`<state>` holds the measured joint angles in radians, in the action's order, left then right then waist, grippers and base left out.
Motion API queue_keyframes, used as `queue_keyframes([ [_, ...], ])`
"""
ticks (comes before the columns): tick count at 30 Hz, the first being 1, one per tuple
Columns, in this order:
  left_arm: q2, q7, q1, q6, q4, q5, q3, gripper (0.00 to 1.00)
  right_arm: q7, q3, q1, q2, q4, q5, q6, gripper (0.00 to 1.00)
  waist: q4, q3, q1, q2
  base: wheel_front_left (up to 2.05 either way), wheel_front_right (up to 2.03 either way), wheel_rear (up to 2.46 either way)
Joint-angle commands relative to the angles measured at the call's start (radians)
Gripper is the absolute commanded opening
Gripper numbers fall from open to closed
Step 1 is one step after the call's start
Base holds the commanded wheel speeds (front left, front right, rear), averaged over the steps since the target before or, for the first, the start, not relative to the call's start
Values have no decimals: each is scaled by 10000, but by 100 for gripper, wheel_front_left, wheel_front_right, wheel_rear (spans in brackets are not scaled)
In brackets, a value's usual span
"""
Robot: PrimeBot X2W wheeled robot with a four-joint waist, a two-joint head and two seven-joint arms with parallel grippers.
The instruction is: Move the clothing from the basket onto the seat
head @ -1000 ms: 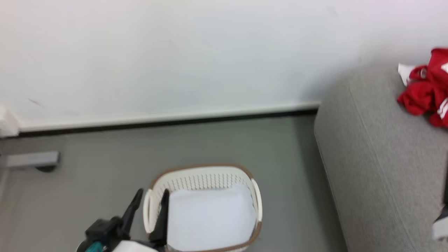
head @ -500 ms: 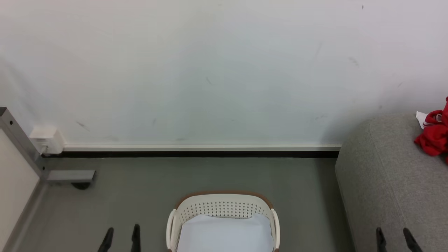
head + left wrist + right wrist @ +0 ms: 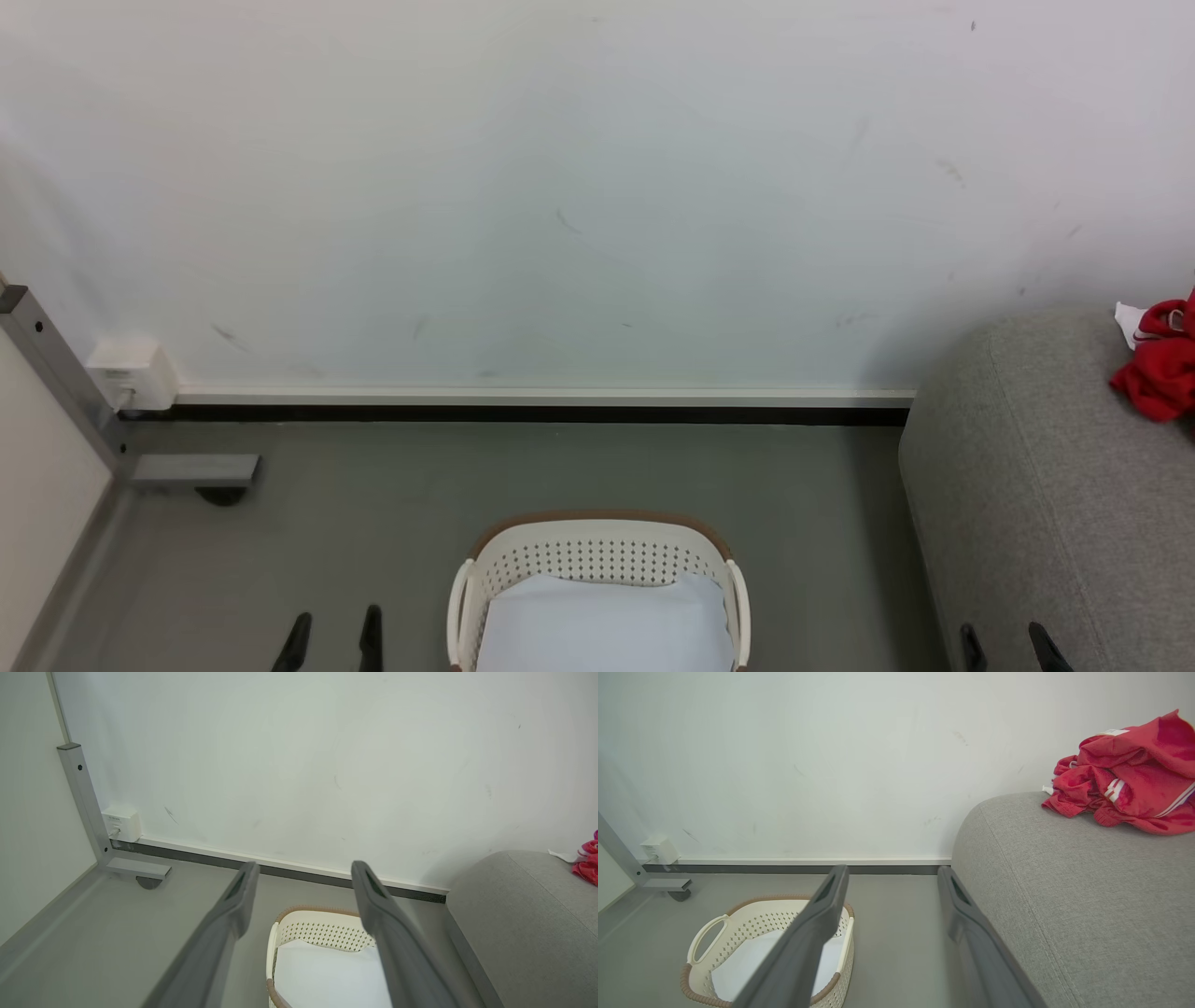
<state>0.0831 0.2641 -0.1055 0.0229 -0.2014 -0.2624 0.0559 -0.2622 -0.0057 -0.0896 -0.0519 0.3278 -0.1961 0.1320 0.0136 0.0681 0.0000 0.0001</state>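
Idling spread and empty, the left gripper (image 3: 303, 877) and right gripper (image 3: 892, 877) are seemingly finishing: the clothing (image 3: 1125, 784) is lying on the seat (image 3: 1064, 896) beyond the right fingers (image 3: 971, 924) (basket (image 3: 756, 918) holding none of it), needing only withdrawal.

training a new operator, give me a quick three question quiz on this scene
1. True or false: the clothing lies on the seat.
2. What lies in the basket? A: a white cloth. B: the clothing. C: a shoe.
3. Fill in: the left gripper and the right gripper both stand ___, holding nothing.
Key: 1 true; 2 A; 3 open.
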Motion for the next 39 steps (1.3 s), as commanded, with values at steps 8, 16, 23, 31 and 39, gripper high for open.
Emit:
queue_keyframes([
  [8,-115,-10,-46,204,-207,99,-130,0,21,67,-56,23,109,-135,0,0,-33,6,0,-1,0,0,0],
  [16,-140,-432,198,290,-356,-1216,-333,0,419,-79,144,27,117,-1502,-1,0,-39,-34,0,-1,0,0,0],
  [23,-158,-741,379,372,-329,-2440,-446,0,736,-166,316,22,-10,-2759,-3,0,-45,-74,0,-1,0,0,0],
  [31,-177,-1077,583,455,-323,-3715,-582,0,1076,-265,511,17,-118,-4068,-4,0,-51,-120,0,-1,0,0,0],
  [39,-192,-1399,777,529,-327,-4879,-714,0,1394,-364,696,12,-212,-5268,-6,0,-58,-166,0,-1,0,0,0],
])
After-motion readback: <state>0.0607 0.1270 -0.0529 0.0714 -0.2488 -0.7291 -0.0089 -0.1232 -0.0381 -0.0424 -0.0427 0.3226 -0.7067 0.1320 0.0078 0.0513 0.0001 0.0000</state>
